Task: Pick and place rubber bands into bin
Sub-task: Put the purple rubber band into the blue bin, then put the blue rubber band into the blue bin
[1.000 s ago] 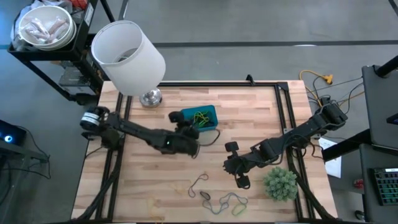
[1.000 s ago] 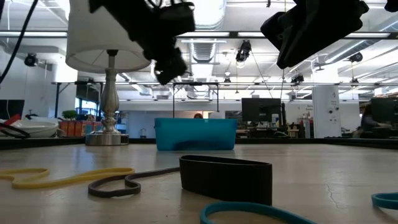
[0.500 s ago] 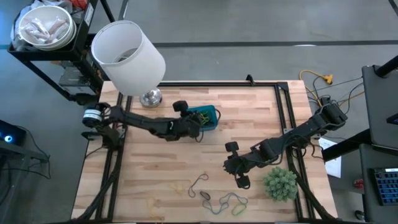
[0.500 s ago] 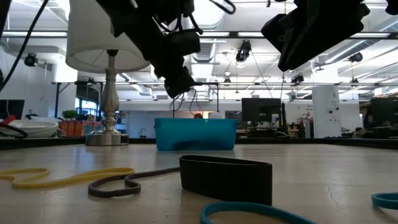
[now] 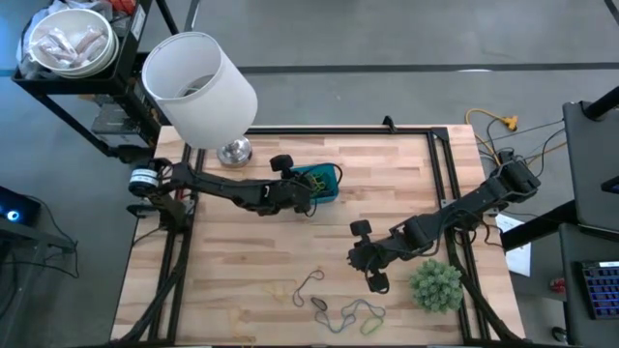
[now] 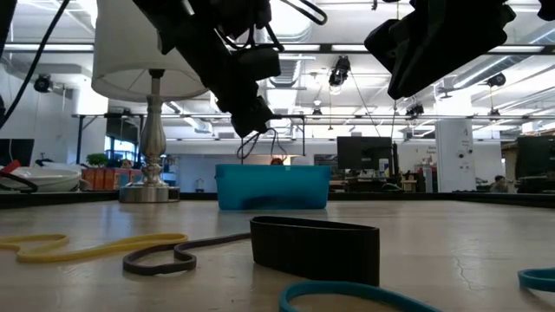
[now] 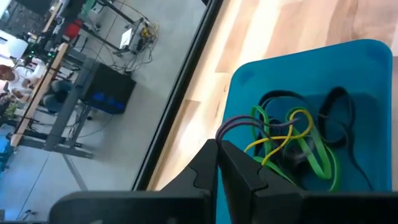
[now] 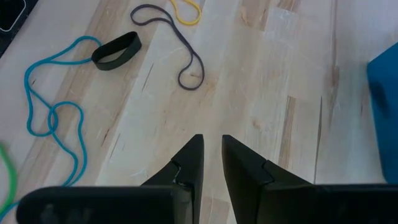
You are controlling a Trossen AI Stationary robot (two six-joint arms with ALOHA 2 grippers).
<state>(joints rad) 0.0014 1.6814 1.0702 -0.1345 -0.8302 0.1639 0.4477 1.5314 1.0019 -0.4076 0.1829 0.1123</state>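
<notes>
Over bin (image 5: 324,181): L tool (image 7: 219,147) pinching purple rubber band (image 7: 239,124).

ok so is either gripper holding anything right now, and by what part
The left gripper, above the small blue plastic bin, pinches a thin purple-grey rubber band by one end of its loop; the rest dangles. The right gripper holds nothing.
</notes>
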